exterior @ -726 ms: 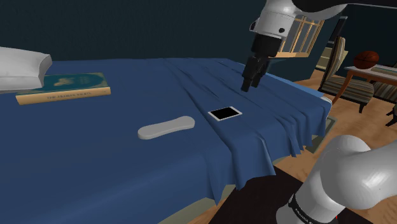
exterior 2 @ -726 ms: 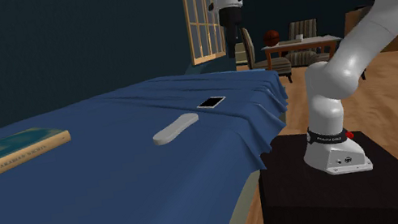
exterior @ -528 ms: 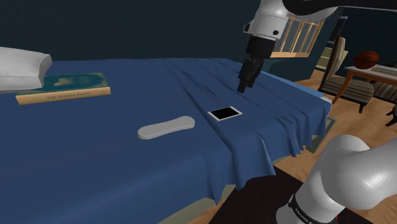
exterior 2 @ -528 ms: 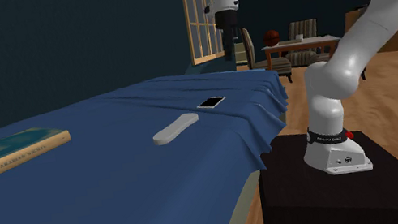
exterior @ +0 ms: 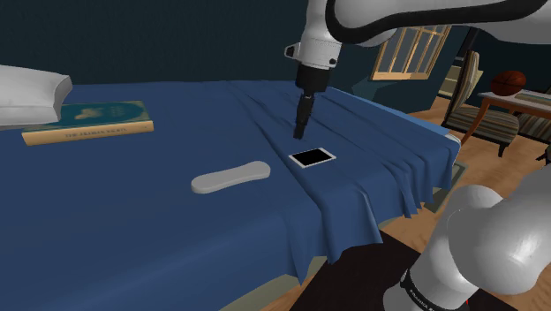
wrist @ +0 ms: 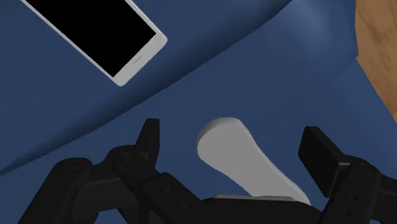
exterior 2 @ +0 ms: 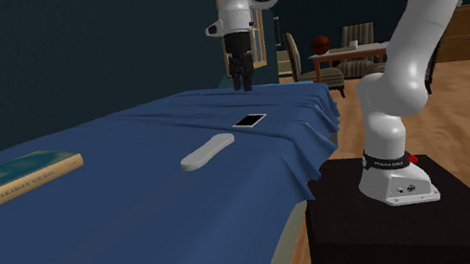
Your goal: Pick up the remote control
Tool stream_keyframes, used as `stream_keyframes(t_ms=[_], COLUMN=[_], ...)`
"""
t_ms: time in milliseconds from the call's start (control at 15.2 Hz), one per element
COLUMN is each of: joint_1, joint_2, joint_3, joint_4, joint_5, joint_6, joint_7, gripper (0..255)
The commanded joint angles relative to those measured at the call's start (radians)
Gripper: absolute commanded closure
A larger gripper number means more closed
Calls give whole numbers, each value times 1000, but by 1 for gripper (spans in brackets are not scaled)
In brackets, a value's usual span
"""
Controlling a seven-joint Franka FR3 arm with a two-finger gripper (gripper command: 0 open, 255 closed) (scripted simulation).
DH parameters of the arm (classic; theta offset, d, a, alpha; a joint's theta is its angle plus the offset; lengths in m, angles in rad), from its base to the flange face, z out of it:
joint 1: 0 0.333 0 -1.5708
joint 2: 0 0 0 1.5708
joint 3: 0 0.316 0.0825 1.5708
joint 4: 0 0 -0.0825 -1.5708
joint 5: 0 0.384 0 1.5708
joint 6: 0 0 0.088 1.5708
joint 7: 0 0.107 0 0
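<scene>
The remote control (exterior: 230, 177) lies flat on the blue bed (exterior: 132, 238), a pale grey, elongated shape near the middle of the cover. Nothing touches it. Just beside it, toward the shoulder view's right, you have a white-framed phone (exterior: 313, 157) with a black screen lying face up. Be careful not to confuse the 2, since they sit close together.

Your end effector (exterior: 300, 131) hangs above the bed on the far side of the phone, pointing down at the cover and well apart from the remote control. In the wrist view its 2 black fingers (wrist: 150, 136) stand spread with nothing pinched between them. The rounded end of the remote control (wrist: 245, 156) shows in the gap, but the fingers do not touch it.

Farther out, a book (exterior: 88, 122) lies flat toward the shoulder view's left, and a white pillow (exterior: 31, 88) sits beyond it at the edge. The arm rises from its dark stand (exterior 2: 403, 225) at the bedside.

By my reading, you are in the approach and none of the pickup is done yet. What is left is most of the job — carry the end effector over the phone to the remote control, line the fingers across its narrow width, descend, close and lift.
</scene>
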Motion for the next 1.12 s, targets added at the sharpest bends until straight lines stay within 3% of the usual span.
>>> stream_keyframes(t_ms=[0, 792, 1056], joint_1=[26, 160, 165], joint_2=[64, 405, 428], joint_3=[3, 87, 92], joint_4=[23, 195, 172], joint_5=[-7, -60, -65], joint_6=[38, 192, 237], joint_7=[-81, -470, -484], gripper=[0, 0, 0])
